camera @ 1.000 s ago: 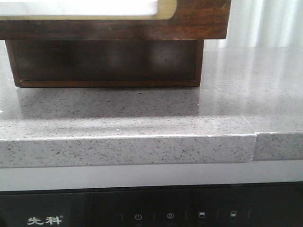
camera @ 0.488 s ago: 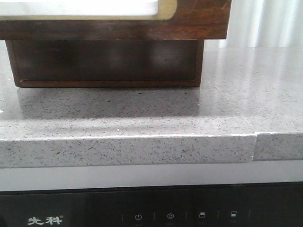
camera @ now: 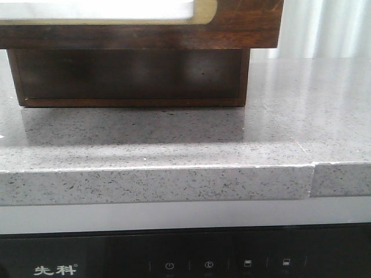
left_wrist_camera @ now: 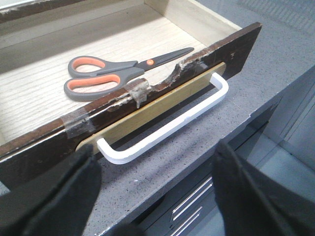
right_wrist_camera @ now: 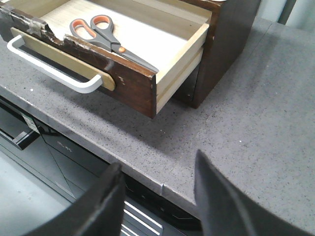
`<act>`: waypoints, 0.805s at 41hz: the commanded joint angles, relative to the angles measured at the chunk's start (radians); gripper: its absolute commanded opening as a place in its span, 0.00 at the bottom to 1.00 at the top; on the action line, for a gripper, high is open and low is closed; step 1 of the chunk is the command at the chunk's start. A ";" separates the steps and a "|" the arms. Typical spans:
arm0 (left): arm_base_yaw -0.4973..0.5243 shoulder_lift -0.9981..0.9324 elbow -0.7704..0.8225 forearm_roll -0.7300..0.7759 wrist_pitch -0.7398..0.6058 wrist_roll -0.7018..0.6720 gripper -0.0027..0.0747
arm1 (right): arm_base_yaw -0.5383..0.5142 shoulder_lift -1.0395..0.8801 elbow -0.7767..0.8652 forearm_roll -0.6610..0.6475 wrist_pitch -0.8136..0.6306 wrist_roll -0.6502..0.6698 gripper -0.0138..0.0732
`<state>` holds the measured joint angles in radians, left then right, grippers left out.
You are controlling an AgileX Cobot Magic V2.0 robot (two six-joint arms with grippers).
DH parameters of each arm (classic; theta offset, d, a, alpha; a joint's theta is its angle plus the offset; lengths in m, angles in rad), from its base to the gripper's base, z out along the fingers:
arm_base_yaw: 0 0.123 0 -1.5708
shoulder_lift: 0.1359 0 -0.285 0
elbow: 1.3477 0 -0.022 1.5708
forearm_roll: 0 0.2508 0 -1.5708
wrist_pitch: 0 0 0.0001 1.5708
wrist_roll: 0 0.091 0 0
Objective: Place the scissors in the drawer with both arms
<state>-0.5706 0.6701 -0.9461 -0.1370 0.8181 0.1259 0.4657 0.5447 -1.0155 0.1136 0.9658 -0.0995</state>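
Observation:
The scissors (left_wrist_camera: 113, 73), grey handles with orange-lined loops and dark blades, lie flat inside the open drawer (left_wrist_camera: 236, 49); they also show in the right wrist view (right_wrist_camera: 106, 39). The drawer's dark, chipped front (right_wrist_camera: 133, 86) carries a white bar handle (left_wrist_camera: 167, 130). In the front view only the drawer's front (camera: 243, 26) shows, sticking out over the wooden box (camera: 127, 75). My left gripper (left_wrist_camera: 155, 152) is open and empty, just in front of the handle above the counter edge. My right gripper (right_wrist_camera: 157, 162) is open and empty, off the drawer's right corner over the counter edge.
The grey speckled counter (camera: 174, 145) carries the box, with a seam near its right front edge (camera: 313, 174). Below the edge is a dark appliance panel (camera: 203, 263) and drawer fronts with metal strips (left_wrist_camera: 197, 206).

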 commanded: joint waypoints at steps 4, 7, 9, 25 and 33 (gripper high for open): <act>-0.006 0.001 -0.031 -0.008 -0.080 -0.009 0.36 | -0.007 0.005 -0.021 0.009 -0.083 -0.001 0.33; -0.006 0.001 -0.031 -0.008 -0.080 -0.009 0.26 | -0.007 0.005 -0.021 0.009 -0.083 -0.001 0.22; -0.006 0.001 -0.031 -0.008 -0.080 -0.009 0.18 | -0.007 0.005 -0.021 0.009 -0.083 -0.001 0.16; -0.006 0.001 -0.031 -0.008 -0.080 -0.009 0.01 | -0.007 0.005 -0.021 0.009 -0.104 -0.001 0.08; -0.006 0.001 -0.031 -0.008 -0.080 -0.009 0.01 | -0.007 0.005 -0.021 0.009 -0.104 -0.001 0.08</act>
<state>-0.5706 0.6701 -0.9461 -0.1370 0.8181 0.1259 0.4657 0.5447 -1.0155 0.1136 0.9424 -0.0973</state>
